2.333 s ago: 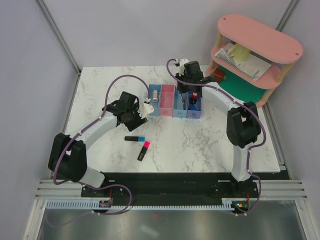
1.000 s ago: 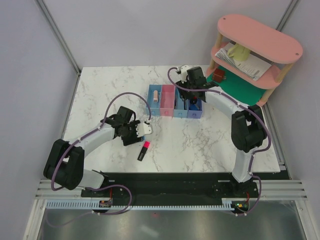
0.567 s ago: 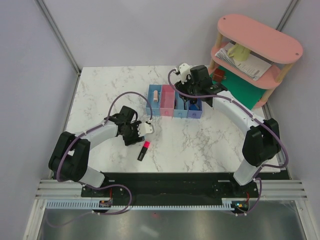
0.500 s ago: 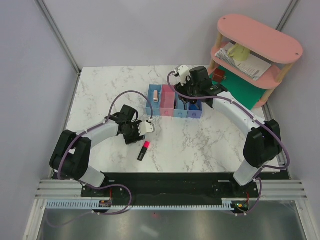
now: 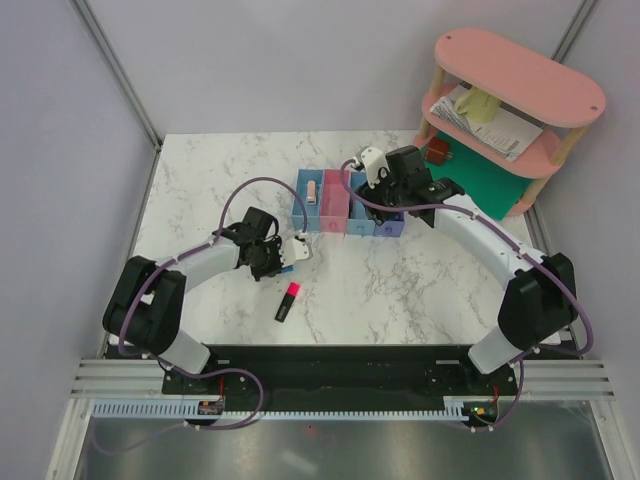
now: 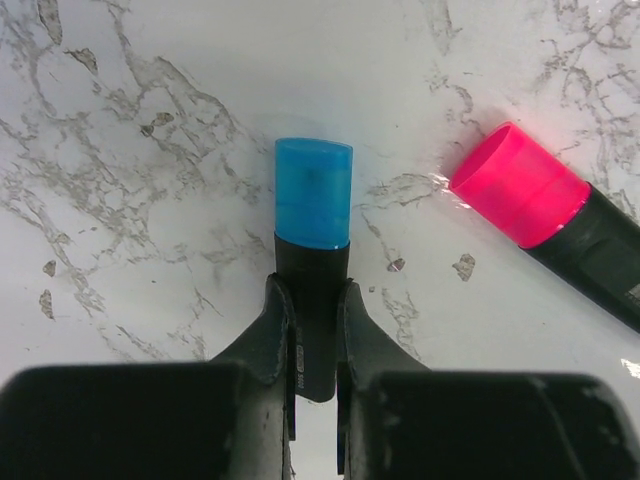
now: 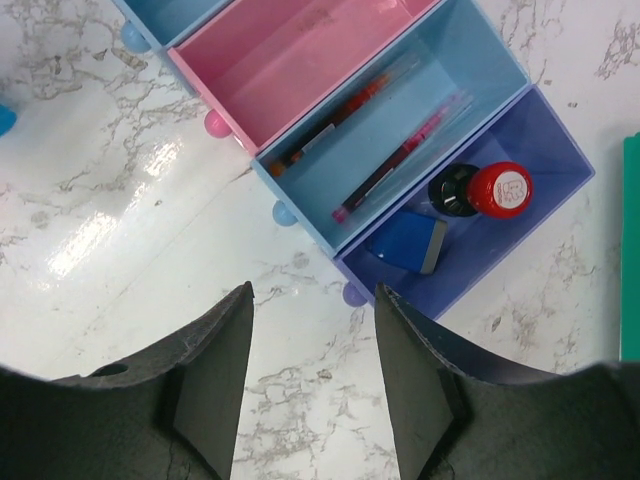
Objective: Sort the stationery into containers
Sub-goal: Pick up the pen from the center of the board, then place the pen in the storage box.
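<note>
**Left wrist view, centre.** My left fingers [image 6: 278, 320], black and tapered, are clamped on the matte black barrel of the blue-capped highlighter [image 6: 313, 215]. Its translucent, rounded cap points to the top of the frame, seen against the white, grey-veined marble desk [image 6: 150, 120].

**Upper right.** The pink-capped highlighter [image 6: 545, 205] lies slantwise; I cannot read the small white print on its barrel.

**Right wrist view, bottom edge.** My right fingers [image 7: 222, 350] stand apart, gripping nothing.

**Upper half.** The containers [image 7: 300, 60] are opaque pastel rectangular bins joined in a row. The light blue bin holds two thin red pens [image 7: 345, 112]. The purple-blue bin holds the black-red bottle [image 7: 485, 190], whose round cap bears illegible white marking, and the blue-white block [image 7: 405, 240].
</note>
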You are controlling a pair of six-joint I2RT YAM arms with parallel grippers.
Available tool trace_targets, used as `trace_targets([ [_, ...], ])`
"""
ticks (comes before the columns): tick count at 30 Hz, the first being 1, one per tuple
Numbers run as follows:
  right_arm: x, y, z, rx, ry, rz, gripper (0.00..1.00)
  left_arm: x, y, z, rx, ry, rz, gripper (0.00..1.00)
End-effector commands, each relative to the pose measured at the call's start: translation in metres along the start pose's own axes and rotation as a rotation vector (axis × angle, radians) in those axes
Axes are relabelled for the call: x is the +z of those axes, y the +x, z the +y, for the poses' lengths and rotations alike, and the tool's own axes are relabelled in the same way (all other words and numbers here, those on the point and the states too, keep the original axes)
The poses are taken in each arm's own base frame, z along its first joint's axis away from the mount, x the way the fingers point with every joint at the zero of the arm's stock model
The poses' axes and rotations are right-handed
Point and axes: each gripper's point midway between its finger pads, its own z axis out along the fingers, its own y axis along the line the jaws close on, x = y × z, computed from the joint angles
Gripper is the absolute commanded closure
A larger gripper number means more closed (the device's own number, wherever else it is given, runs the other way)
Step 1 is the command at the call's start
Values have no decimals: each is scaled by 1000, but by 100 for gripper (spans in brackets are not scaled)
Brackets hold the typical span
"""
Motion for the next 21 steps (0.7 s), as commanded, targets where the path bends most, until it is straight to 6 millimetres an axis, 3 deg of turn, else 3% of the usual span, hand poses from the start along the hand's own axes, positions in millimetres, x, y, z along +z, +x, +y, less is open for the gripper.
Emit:
trace_targets([
  [1, -23, 0, 0, -13, 22, -21, 40, -19, -10, -9, -99, 28, -13, 98],
  [5, -33, 17, -6, -4, 67, -5, 40, -49, -63, 13, -203, 12, -155, 98],
  [10, -34, 43, -36, 39, 174, 23, 40, -73, -117, 47, -310, 2, -268, 98],
  [12, -35, 59, -48, 66, 217, 45, 40, -75, -132, 55, -380, 16, -298, 98],
  [15, -36, 71, -65, 110, 274, 41, 40, -72, -158, 80, -490, 21, -336, 98],
  [16, -36, 78, -69, 124, 289, 53, 40, -81, -175, 95, -504, -1, -378, 98],
  [17, -39, 79, -73, 135, 301, 46, 40, -67, -178, 99, -569, 29, -367, 98],
  [19, -42, 87, -83, 166, 327, 49, 40, -70, -199, 119, -605, 12, -417, 98],
  [20, -44, 87, -86, 175, 336, 44, 40, -57, -201, 125, -658, 18, -405, 98],
  [21, -46, 90, -89, 186, 343, 43, 40, -61, -212, 136, -670, -1, -430, 98],
])
